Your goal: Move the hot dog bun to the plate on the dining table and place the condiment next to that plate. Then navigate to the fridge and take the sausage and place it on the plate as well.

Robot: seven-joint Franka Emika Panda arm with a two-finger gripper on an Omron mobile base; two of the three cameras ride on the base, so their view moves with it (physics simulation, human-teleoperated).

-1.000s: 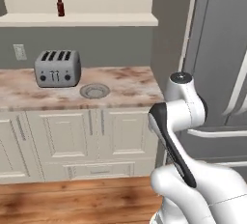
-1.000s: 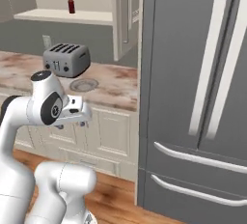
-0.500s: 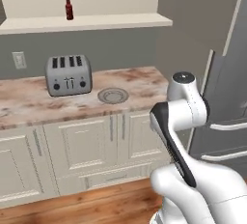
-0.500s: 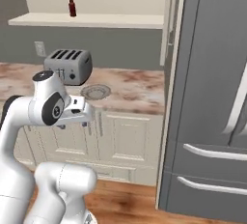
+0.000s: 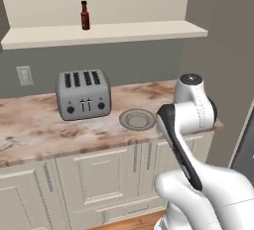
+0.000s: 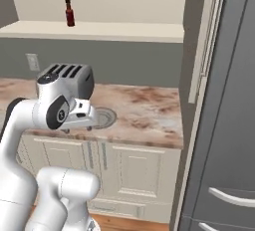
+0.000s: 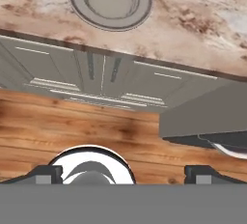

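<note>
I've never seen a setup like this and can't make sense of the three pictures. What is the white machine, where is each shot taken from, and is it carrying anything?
The white machine is a robot arm on a base that can drive, in a computer-rendered kitchen. Two pictures come from cameras on the base, behind the arm to its left and right. The third comes from a camera on the hand, looking down past the gripper: its jaws stand wide open with nothing between them.

On the marbled counter stand a silver toaster and a round grey dish. A small dark sauce bottle stands on the shelf above. The tall dark fridge is at the right, doors shut.
</note>
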